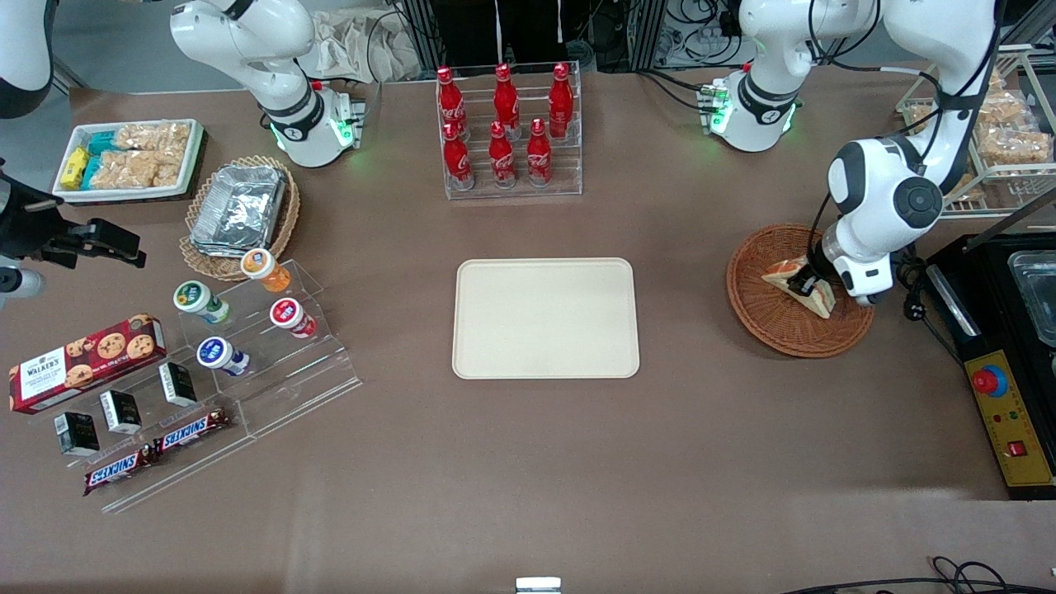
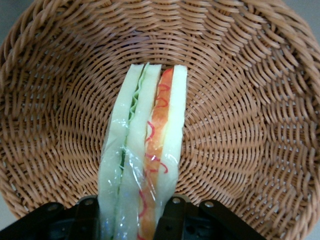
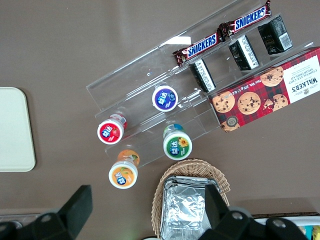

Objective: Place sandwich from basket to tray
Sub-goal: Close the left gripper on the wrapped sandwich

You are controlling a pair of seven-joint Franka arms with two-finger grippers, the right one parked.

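Note:
The sandwich [image 1: 782,271], a plastic-wrapped wedge of white bread with green and orange-red layers, is in the round reddish-brown basket [image 1: 767,323] toward the working arm's end of the table. My left gripper [image 1: 804,285] reaches down into the basket and is shut on the sandwich. In the left wrist view the sandwich [image 2: 147,130] runs out from between the gripper [image 2: 131,220], and a black finger [image 2: 172,216] presses against each bread face, with the basket weave [image 2: 240,125] all around. The cream tray [image 1: 544,318] lies flat at the table's middle, bare; its edge shows as the tray [image 3: 15,130] in the right wrist view.
A black control box with a red button [image 1: 1002,396] sits close beside the basket, at the table's end. A wire rack of bagged snacks [image 1: 1002,132] stands farther from the camera. A clear rack of cola bottles [image 1: 507,132] stands farther back than the tray.

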